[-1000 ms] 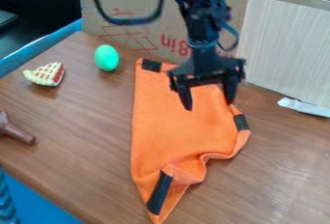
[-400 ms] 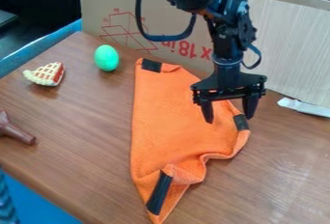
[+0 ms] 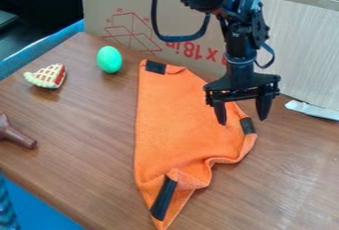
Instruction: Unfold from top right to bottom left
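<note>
Camera view: gripper (image 3: 243, 121) at two o'clock edge of cloth (image 3: 175, 120), fingers (image 3: 263, 109) spread apart. Cloth flat on table (image 3: 79, 135), bunched at five o'clock, pointed corner toward six; egg (image 3: 109, 59) toward eleven, pie (image 3: 47, 77) toward ten.

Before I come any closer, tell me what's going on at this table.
A robot arm has its gripper open by the upper right edge of an orange cloth, apparently to unfold it toward the bottom left. It isn't gripping the cloth, which lies creased, its lower right side bunched up. A green egg-shaped object and a toy pie slice sit off to the left.
</note>
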You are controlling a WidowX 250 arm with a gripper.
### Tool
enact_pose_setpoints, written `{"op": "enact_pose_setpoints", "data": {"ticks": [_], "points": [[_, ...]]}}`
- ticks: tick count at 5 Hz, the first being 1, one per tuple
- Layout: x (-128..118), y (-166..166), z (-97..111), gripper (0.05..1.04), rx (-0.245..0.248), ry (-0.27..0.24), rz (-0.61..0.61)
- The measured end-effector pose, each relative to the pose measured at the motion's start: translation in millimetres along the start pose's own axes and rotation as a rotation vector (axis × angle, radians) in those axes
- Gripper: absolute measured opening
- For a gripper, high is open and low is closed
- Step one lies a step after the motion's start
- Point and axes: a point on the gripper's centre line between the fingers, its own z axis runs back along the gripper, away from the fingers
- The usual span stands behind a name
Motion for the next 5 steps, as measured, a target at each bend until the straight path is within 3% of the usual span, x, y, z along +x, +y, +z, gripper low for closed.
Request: {"op": "enact_pose_setpoints", "data": {"ticks": [2, 4, 5], "points": [[-0.7, -2.4, -18.5, 0.972, 0.020, 0.025, 0.001], [-0.4, -5.2, -26.0, 0.406, 0.001, 0.012, 0.007], [-4.3, -6.3, -27.3, 0.189, -0.012, 0.027, 0.009]]}}
